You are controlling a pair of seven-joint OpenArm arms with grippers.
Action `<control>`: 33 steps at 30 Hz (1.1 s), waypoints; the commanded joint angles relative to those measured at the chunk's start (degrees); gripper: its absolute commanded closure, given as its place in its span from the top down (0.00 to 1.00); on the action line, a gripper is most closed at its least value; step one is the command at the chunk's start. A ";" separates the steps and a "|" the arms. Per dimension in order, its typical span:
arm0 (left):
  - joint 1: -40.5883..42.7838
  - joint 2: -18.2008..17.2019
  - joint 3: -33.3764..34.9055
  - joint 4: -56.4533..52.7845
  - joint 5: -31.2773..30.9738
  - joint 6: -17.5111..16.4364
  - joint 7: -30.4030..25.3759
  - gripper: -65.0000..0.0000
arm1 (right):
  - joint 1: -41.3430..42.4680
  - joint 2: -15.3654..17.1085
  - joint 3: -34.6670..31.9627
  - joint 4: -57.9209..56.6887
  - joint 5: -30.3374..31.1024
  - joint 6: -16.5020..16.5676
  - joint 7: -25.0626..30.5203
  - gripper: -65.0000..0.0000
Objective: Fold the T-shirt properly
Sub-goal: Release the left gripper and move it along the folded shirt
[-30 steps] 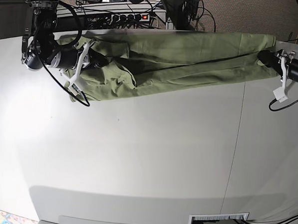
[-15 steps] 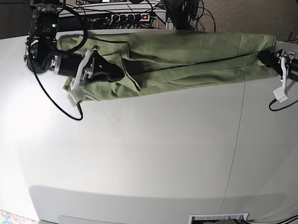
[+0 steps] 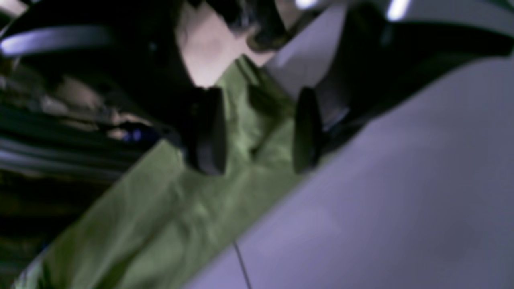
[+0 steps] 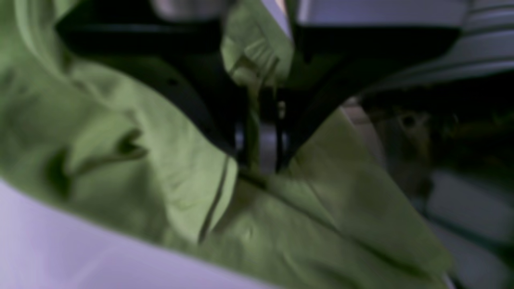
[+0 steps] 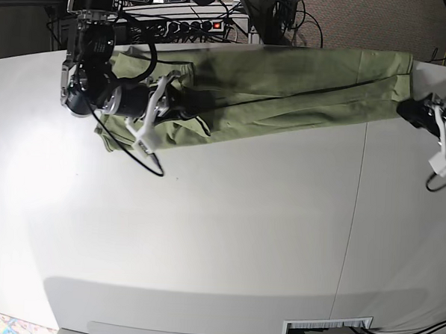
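The green T-shirt (image 5: 287, 88) lies in a long, creased band along the far edge of the white table (image 5: 204, 233). At its left part, my right gripper (image 5: 187, 104) is shut on a fold. In the right wrist view the fingers (image 4: 225, 120) pinch a thin ridge of the T-shirt (image 4: 120, 132), and the gripper (image 4: 257, 136) shows only a narrow gap. My left gripper (image 5: 402, 109) sits at the shirt's right end. It (image 3: 257, 132) is open, with the T-shirt (image 3: 160, 224) lying loose behind the wide gap between its pads (image 3: 209, 132).
Beyond the table's far edge are a power strip (image 5: 208, 24) with a red switch and a tangle of cables. A seam (image 5: 353, 219) runs down the table's right part. A slotted vent (image 5: 327, 329) sits at the front edge.
My right gripper has moved rightward along the shirt. My left gripper has opened, let go of the right end and drawn back to the right.
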 commanded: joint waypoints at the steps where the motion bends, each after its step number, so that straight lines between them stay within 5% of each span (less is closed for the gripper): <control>1: -0.57 -1.79 -2.69 0.52 -0.93 -0.23 0.04 0.47 | 0.76 0.48 -1.01 0.98 -0.33 0.10 1.40 0.08; 9: 1.75 -1.99 -15.02 0.50 -0.93 -0.23 0.04 0.47 | 1.75 -0.04 -9.68 0.98 -6.86 0.10 9.11 0.08; 19: 11.56 -1.88 -15.43 0.44 -0.93 -0.23 0.04 0.47 | 5.53 -5.90 -16.48 0.98 -14.32 0.10 9.70 0.08; 33: 12.00 -1.40 -15.43 -7.30 -0.93 -0.23 0.04 0.47 | 5.51 -6.05 -16.72 0.98 -14.34 0.10 9.68 0.08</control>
